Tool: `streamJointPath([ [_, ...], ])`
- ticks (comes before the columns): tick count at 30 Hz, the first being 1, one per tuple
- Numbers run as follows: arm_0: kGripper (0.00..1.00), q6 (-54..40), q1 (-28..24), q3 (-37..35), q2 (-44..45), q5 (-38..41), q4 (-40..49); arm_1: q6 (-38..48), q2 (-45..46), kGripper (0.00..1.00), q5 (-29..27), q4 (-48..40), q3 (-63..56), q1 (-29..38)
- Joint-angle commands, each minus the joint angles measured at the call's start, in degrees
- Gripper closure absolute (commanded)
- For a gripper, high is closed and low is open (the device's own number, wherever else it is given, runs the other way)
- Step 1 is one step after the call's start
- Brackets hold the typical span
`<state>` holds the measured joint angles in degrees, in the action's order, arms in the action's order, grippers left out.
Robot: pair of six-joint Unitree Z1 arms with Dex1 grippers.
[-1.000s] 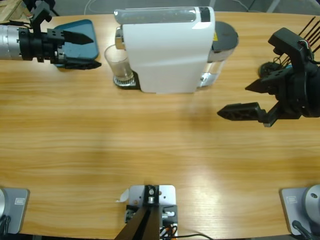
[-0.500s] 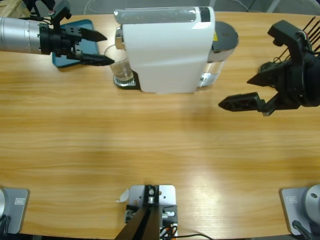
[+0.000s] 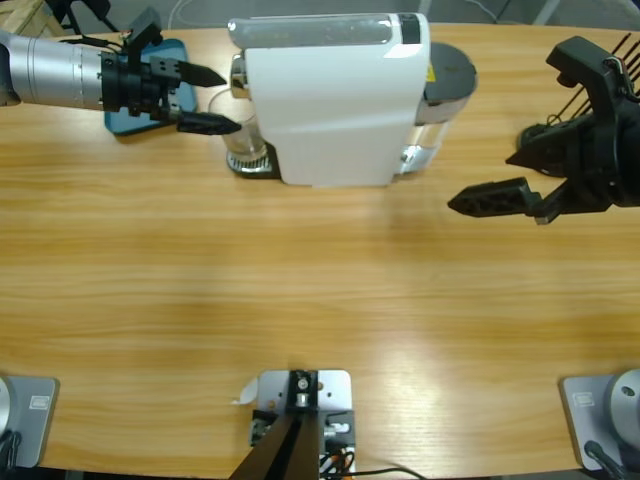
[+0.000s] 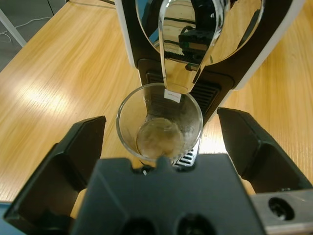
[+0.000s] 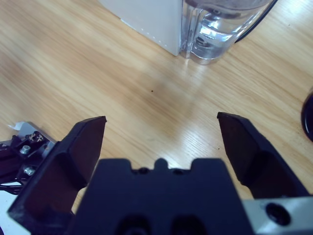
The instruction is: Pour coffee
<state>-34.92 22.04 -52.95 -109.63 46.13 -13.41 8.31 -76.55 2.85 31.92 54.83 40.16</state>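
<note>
Coffee machine first: a white box-shaped coffee machine (image 3: 335, 100) is standing near the far edge of the long wooden table (image 3: 300, 300), with a grey-lidded clear water tank (image 3: 445, 85) sitting against its right end in the high view. At its other end, a clear empty drinking glass (image 3: 238, 130) is resting on the black drip tray (image 3: 250, 165), and in the left wrist view the glass (image 4: 159, 129) is sitting directly beneath the shiny chrome spout (image 4: 183, 49), whose tip is hanging just over the glass rim. A faint residue is showing at the bottom of the glass; no liquid is showing at the spout.

Left gripper (image 3: 210, 98) is reaching in from the left edge of the high view, with its two black jaws spread wide apart. The jaw tips are lying on either side of the glass, just beside it; whether they are touching it cannot be told. In the left wrist view the left gripper (image 4: 161, 142) is framing the glass between its jaws, with gaps showing on both sides. A teal flat tray (image 3: 150, 85) is lying behind this arm, close to the table's far edge.

Right gripper (image 3: 495, 180) is hanging over bare wood to the right of the machine, well apart from it, jaws spread wide and holding nothing. The right wrist view is looking down at the table, with the water tank (image 5: 220, 24) and a corner of the white machine at the top.
</note>
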Motion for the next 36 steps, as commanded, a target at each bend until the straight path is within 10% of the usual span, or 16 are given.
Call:
streamJointPath([
  [1, 0.000, -1.7, 1.2, -0.1, -3.6, -3.2, -0.6, -0.8, -1.6, 0.000, 1.2, 0.2, 0.0, -1.0],
  [36, 0.000, -2.1, 4.2, -1.4, -4.9, -11.9, -0.2, -2.1, -4.0, 0.000, 2.3, -1.0, 1.4, -2.7],
])
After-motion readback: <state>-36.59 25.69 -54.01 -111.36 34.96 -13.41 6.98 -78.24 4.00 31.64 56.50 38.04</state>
